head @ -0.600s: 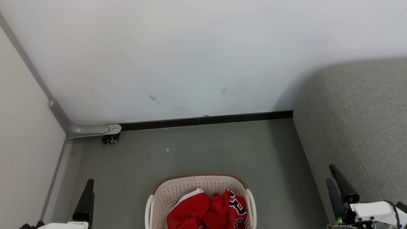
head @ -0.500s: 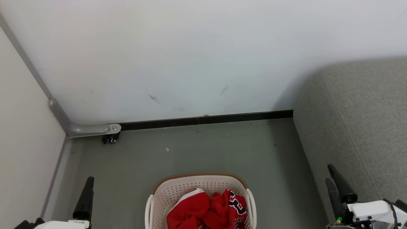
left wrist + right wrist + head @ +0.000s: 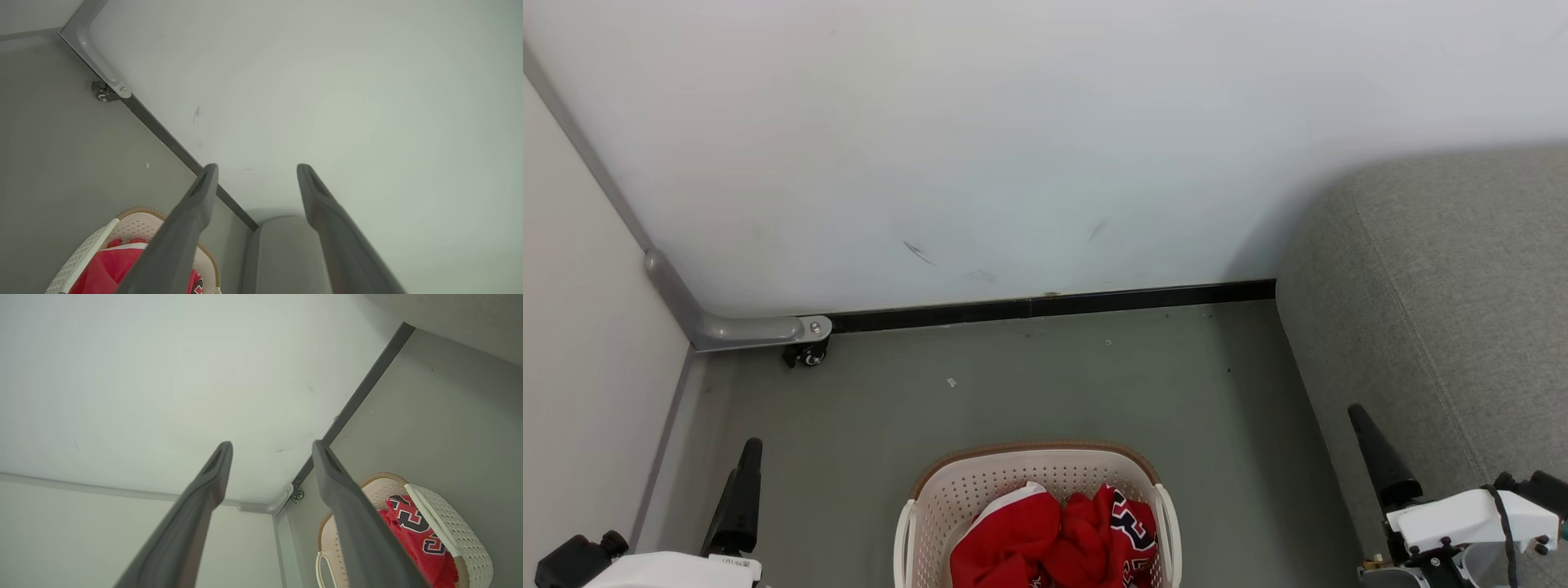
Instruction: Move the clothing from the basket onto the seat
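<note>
The cream basket (image 3: 1036,464) stands on the floor at the bottom centre of the head view, with the red clothing (image 3: 1045,543) bunched inside; navy-and-white lettering shows on its right side. The grey seat (image 3: 1462,286) rises at the right. My left gripper (image 3: 749,451) hangs left of the basket, apart from it. In the left wrist view this left gripper (image 3: 256,168) is open and empty, with the basket (image 3: 137,216) below it. My right gripper (image 3: 1357,415) hovers in front of the seat's left part. In the right wrist view it (image 3: 271,446) is open and empty, the clothing (image 3: 410,533) off to its right.
A white wall with a black baseboard (image 3: 1054,308) closes the far side. A grey metal frame foot with a small caster (image 3: 806,353) sits at the far left corner, beside a pale partition (image 3: 580,367). Grey floor (image 3: 1029,384) lies between basket and wall.
The right gripper has rolled at the wrist and risen slightly, so one finger now shows instead of two. The left arm has shifted a little leftward. Basket and clothing are unmoved.
</note>
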Robot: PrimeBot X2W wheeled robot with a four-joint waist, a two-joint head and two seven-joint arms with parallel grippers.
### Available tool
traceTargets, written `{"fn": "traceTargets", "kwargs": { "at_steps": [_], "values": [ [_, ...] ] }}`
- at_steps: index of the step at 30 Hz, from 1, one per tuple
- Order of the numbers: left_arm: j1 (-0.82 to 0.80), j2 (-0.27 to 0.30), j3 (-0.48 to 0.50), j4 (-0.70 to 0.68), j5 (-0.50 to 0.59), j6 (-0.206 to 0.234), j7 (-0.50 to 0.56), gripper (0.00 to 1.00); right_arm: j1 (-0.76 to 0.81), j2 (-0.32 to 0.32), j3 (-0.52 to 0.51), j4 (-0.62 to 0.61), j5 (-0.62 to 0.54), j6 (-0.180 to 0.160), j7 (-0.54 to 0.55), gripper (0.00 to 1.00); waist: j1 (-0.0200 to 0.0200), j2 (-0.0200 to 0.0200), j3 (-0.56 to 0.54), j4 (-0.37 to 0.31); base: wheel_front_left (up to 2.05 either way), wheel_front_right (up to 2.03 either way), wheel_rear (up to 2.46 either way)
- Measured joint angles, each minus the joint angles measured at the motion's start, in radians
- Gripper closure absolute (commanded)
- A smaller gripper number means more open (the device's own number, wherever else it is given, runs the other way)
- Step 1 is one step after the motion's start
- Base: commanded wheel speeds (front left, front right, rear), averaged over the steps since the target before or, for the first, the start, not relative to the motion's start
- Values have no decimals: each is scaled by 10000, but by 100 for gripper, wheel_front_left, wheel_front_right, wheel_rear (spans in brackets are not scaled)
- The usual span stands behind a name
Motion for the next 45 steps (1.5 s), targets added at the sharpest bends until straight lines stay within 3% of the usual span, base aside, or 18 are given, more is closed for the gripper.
{"fn": "traceTargets", "kwargs": {
  "at_steps": [11, 29, 45],
  "values": [
    [-51, 188, -130, -270, 1626, 0, -347, 0, -165, -23, 128, -138, -1779, 0, -359, 0, 14, 0, -28, -16, 0, 0, 0],
    [-201, 297, -458, -1160, 4635, -2, -1012, 0, -209, -96, 757, -673, -4987, 8, -991, 0, -125, 0, 161, -70, 0, 0, 0],
    [-202, 307, -616, -1624, 6936, -4, -1645, 0, -520, -82, 963, -1037, -7628, 10, -1628, 0, -149, 0, 388, -94, 0, 0, 0]
  ]
}}
